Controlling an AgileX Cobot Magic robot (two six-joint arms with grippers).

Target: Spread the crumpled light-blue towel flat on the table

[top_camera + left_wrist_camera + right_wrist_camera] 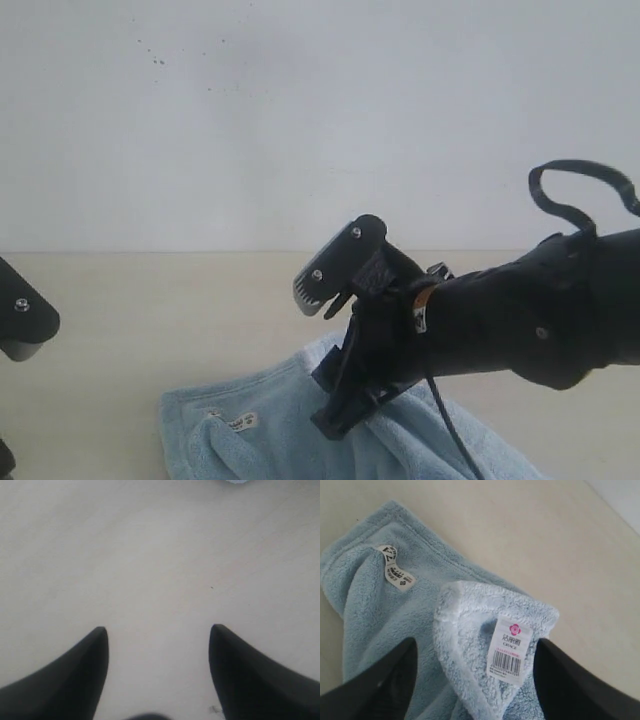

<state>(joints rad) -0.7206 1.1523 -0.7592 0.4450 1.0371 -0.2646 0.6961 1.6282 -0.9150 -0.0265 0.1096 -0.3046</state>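
Note:
The light-blue towel (270,420) lies crumpled on the cream table (150,300) at the front middle, partly cut off by the frame's lower edge. My right gripper (315,358) hovers over its far edge, open, one finger raised and one lowered. In the right wrist view a folded-over corner of the towel (470,630) with a barcode label (510,650) lies between the spread fingers of the right gripper (476,647), untouched by them. My left gripper (157,630) is open above bare table (150,555); only part of the left gripper (25,320) shows at the exterior view's left edge.
A white care tag (395,570) is sewn on the towel's flatter layer. A white wall (300,120) rises behind the table's far edge. Bare tabletop stretches left of the towel and behind it. A black cable loop (575,190) sticks up from the right arm.

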